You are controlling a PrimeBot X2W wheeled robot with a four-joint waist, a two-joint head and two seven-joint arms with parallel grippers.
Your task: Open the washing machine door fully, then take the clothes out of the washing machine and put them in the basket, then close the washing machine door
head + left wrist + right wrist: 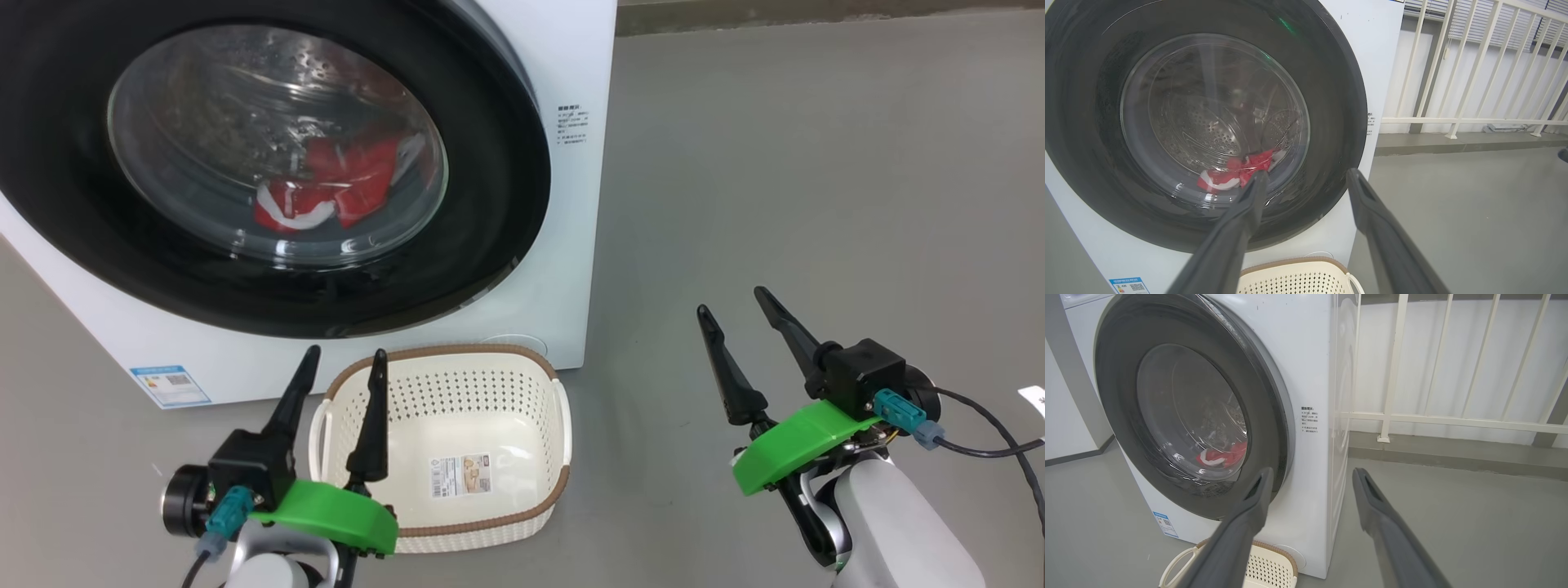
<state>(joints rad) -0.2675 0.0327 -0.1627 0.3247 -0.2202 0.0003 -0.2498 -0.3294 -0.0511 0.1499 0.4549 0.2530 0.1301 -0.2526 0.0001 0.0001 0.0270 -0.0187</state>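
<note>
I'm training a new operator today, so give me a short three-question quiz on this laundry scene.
1. Relative to the washing machine, where is the basket? A on top of it; B on the floor in front of it; C behind it.
2. True or false: the red clothes lie inside the washing machine, behind the glass of the door.
3. Fill in: the left end effector and right end effector are both ___, holding nothing.

Key: 1 B; 2 true; 3 open.
</note>
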